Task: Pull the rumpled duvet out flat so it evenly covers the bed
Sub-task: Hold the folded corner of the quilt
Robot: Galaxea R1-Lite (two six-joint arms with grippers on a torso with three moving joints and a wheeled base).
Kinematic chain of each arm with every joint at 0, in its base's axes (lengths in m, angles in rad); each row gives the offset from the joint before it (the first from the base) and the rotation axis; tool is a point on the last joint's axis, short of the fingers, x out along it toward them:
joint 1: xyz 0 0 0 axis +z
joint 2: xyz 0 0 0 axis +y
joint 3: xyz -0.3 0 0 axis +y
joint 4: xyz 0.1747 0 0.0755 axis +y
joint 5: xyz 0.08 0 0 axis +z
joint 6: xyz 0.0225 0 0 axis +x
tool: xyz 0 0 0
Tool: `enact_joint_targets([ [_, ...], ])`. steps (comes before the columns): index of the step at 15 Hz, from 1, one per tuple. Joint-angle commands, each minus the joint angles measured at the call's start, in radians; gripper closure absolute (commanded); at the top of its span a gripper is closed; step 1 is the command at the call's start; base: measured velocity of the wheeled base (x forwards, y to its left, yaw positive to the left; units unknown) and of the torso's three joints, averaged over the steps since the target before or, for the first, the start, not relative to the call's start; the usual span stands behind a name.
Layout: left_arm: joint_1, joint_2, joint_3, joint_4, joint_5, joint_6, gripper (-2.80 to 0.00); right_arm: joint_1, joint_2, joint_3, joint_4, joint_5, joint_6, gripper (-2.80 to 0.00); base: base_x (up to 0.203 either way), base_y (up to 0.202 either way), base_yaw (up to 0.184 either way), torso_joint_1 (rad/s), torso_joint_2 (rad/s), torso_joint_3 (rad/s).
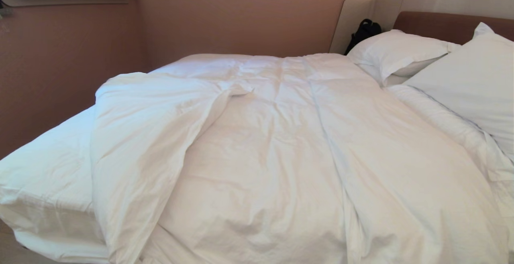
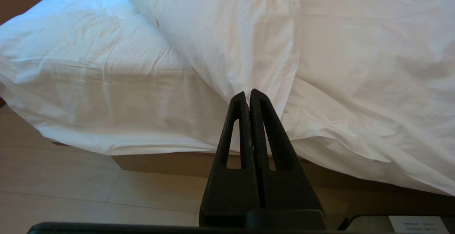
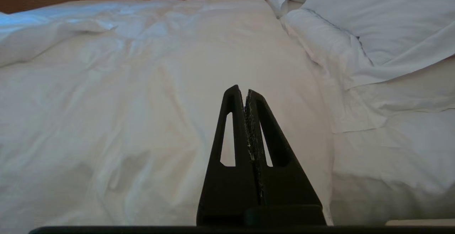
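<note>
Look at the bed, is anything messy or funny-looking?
Yes. The duvet is rumpled: its left corner is folded back over itself, so the sheet shows bare on the bed's left side. A black bag also sits wedged behind the pillows by the headboard.

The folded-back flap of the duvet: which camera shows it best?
The head view: the duvet's flap lies doubled over toward the bed's left side, baring sheet. The left wrist view shows only its hanging lower end; the right wrist view catches just its far edge.
</note>
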Motion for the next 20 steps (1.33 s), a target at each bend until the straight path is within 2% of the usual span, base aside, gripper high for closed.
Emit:
enact_joint_targets([
  [1,0.0,0.001,0.0,0.0,0.0,0.001,0.0,0.0,-0.001,0.026,-0.026,0.043,-0.008,0.0,0.0,0.0,0.0,0.0,0.0,0.0],
  [9,0.0,0.0,0.0,0.0,0.0,0.001,0.0,0.0,0.0,0.092,-0.02,0.119,-0.007,0.0,0.0,0.0,0.0,0.0,0.0,0.0],
  [11,0.0,0.001,0.0,0.0,0.0,0.001,0.0,0.0,0.0,0.092,0.021,0.14,-0.007,0.0,0.0,0.0,0.0,0.0,0.0,0.0],
  [16,0.0,0.0,0.0,0.0,0.0,0.001,0.0,0.0,-0.002,0.091,0.105,0.125,0.0,0.0,0.0,0.0,0.0,0.0,0.0,0.0],
  [20,0.0,0.001,0.0,0.0,0.0,0.001,0.0,0.0,-0.002,0.092,0.1,0.122,0.007,0.0,0.0,0.0,0.0,0.0,0.0,0.0],
])
